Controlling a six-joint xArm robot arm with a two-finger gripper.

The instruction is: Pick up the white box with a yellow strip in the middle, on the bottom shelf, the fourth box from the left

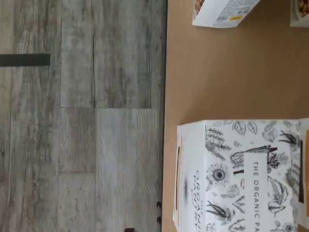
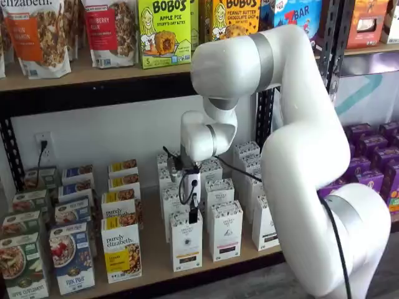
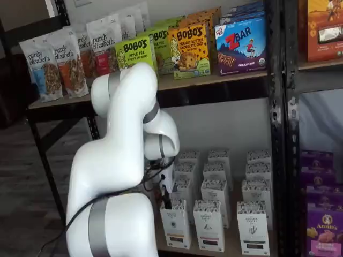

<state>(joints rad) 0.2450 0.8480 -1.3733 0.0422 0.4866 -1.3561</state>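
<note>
Above the tall narrow white carton at the tan wooden shelf's front, white-bodied gripper hovers, jaws spread, holding nothing. Approach step; next: descend, straddle the carton's top.

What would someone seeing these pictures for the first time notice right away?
The big white robot arm fills the foreground in both shelf views, bent down toward the bottom shelf. Its gripper hangs just above the front white box in a column of tall, narrow cartons alike. Behind, bright yellow-green Bobo's boxes on the upper shelf catch the eye.
</note>
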